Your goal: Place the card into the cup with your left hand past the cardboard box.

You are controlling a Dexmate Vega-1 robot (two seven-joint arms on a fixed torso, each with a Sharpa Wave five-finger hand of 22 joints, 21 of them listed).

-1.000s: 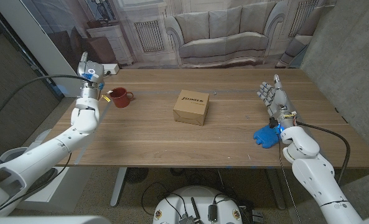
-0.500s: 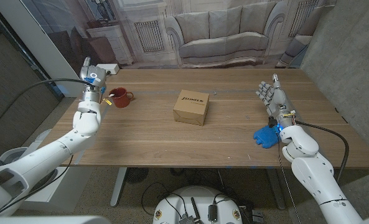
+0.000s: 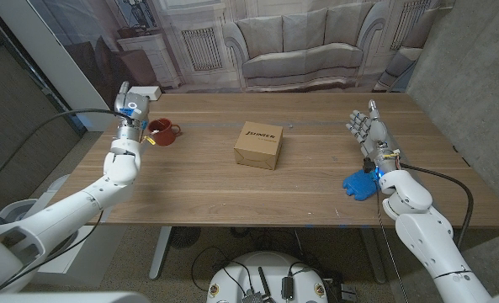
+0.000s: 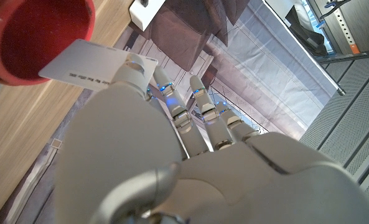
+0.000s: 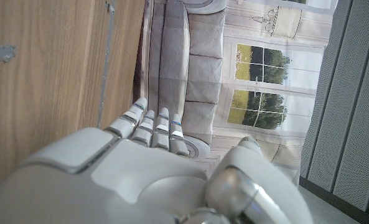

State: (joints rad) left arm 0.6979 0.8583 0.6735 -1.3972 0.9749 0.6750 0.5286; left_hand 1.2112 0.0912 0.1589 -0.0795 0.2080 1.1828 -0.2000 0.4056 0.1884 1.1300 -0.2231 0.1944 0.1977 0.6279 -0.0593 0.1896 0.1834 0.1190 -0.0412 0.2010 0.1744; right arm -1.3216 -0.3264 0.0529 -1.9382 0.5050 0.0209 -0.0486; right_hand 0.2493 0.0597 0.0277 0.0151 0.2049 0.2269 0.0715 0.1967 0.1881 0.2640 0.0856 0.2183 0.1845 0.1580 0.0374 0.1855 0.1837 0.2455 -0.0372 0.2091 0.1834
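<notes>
A red cup point(image 3: 159, 130) stands on the wooden table's far left; in the left wrist view its open mouth point(image 4: 28, 34) faces me. My left hand point(image 3: 129, 115) hovers just left of the cup and pinches a white card point(image 4: 89, 61), whose one corner reaches over the cup's rim. My left hand point(image 4: 172, 149) holds it between thumb and a finger. The brown cardboard box point(image 3: 258, 145) sits at the table's middle, to the right of the cup. My right hand point(image 3: 368, 128) stands upright at the far right, fingers apart, holding nothing.
A blue object point(image 3: 358, 183) lies near the table's front edge beside my right wrist. A white block point(image 3: 145, 92) rests at the table's back left edge, behind the cup. Bare wood point(image 3: 199, 181) stretches between the box and the front edge.
My left hand has moved down a little with the card, staying by the cup. The box, the cup and my right hand have kept their places.
</notes>
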